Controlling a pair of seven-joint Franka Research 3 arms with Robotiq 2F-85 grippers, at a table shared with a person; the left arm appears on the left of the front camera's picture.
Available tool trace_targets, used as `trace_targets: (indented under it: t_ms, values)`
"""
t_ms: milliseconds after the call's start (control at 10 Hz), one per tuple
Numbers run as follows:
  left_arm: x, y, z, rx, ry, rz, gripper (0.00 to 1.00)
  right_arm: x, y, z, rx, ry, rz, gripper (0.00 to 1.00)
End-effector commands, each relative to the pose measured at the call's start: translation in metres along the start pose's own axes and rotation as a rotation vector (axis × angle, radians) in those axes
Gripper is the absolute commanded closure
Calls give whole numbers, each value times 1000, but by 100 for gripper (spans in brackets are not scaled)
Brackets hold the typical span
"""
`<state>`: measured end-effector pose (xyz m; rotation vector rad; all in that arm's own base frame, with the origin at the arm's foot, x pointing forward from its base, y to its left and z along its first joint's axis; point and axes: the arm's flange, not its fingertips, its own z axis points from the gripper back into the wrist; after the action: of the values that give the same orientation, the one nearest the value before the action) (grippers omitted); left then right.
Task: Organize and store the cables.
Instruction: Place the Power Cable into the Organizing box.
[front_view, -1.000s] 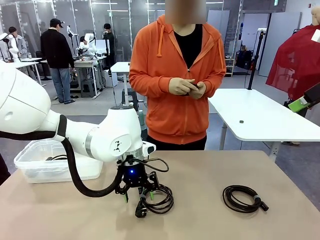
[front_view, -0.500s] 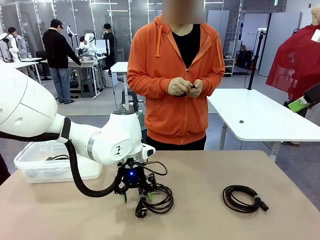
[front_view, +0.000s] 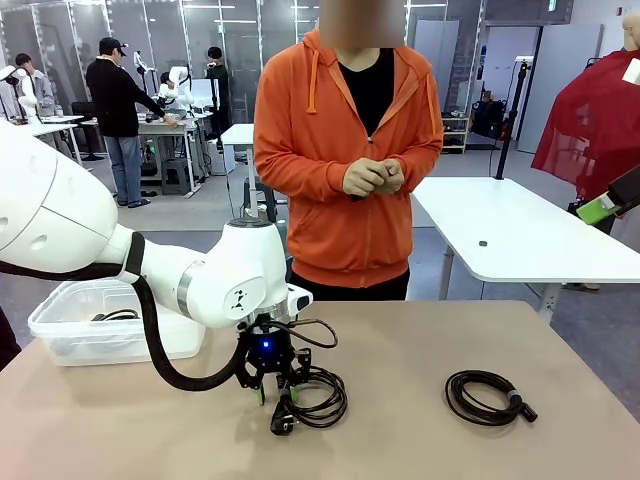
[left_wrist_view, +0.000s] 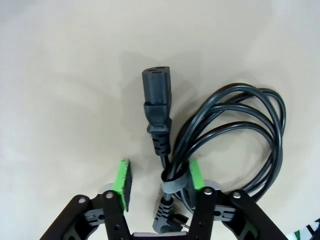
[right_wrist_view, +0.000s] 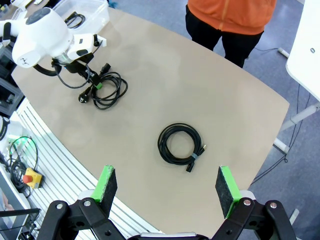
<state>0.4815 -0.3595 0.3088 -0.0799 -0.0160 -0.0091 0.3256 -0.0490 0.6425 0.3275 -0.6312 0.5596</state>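
Observation:
One black coiled cable (front_view: 320, 396) with plug ends lies on the tan table, near the front and left of centre. My left gripper (front_view: 275, 392) is down over its tied end. In the left wrist view this cable (left_wrist_view: 250, 115) has its bundle and strap between the green pads (left_wrist_view: 121, 182) of the left gripper (left_wrist_view: 159, 172). One pad touches the bundle and the other stands a little off it, so the jaws are half narrowed. A second coiled cable (front_view: 486, 396) lies at the right. My right gripper (right_wrist_view: 166, 182) hangs open high up and off to the right of this second cable (right_wrist_view: 180, 141).
A clear plastic bin (front_view: 60, 335) with a black cord (front_view: 118, 316) inside stands at the table's left edge. A person in an orange hoodie stands at the far side with hands (front_view: 372, 178) clasped at the chest. A white table (front_view: 520, 235) stands behind on the right.
The left gripper's jaws have narrowed around the cable's tied bundle and the arm has shifted slightly. The right gripper has stayed still. The cables have not moved.

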Motion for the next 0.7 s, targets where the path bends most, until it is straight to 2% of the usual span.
trace_targets:
  t_ms: [0,400,600]
  values:
    - [-1,-5,-1,33,-12,7,100,-1,-1,0,16,-4,11,0]
    - [-2,-4,4,35,-5,4,100,-1,-1,0,16,-4,11,0]
    - [7,7,33,5,-39,6,100,-1,-1,0,16,-4,11,0]
